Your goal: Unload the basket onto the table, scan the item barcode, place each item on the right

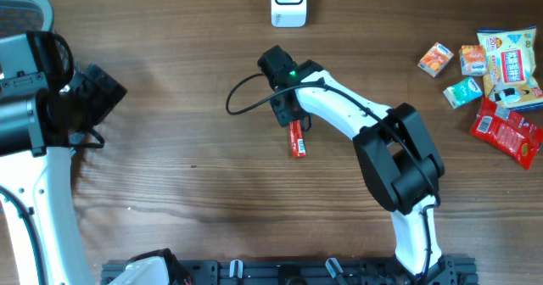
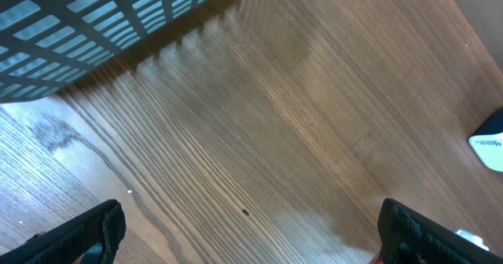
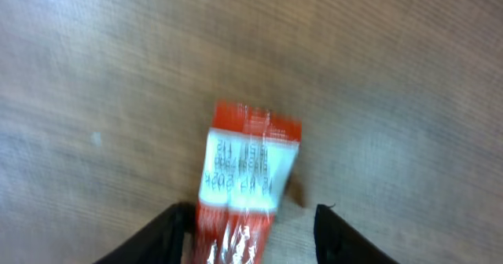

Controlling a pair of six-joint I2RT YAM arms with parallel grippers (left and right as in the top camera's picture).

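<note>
— Brown wood-grain table (image 1: 170,192) all the way across. What sits closest to the robot's side?
— Black rail (image 1: 288,272) along the near edge, with the 2 arm bases at it. Next out, near the table's middle, lies the red packet (image 1: 298,139), flat on the wood, its length running near to far.
— And the right gripper (image 1: 293,120)?
— Directly over the packet's far end. From the right wrist, its 2 fingers (image 3: 169,236) stand partly apart on either side of the packet, whose white printed label faces up. One finger sits at the packet's edge, the other leaves a strip of bare wood, so nothing is clamped. That view is blurred; the print can't be read.
— Left gripper (image 2: 253,234)?
— Off at the left, well apart from the packet, jaws spread wide with only bare wood between them.
— Farther out?
— A heap of snack packs (image 1: 492,73) at the right, a grey mesh basket (image 1: 21,13) in the far left corner, and the white scanner (image 1: 288,1) at the far edge, beyond the packet.
</note>
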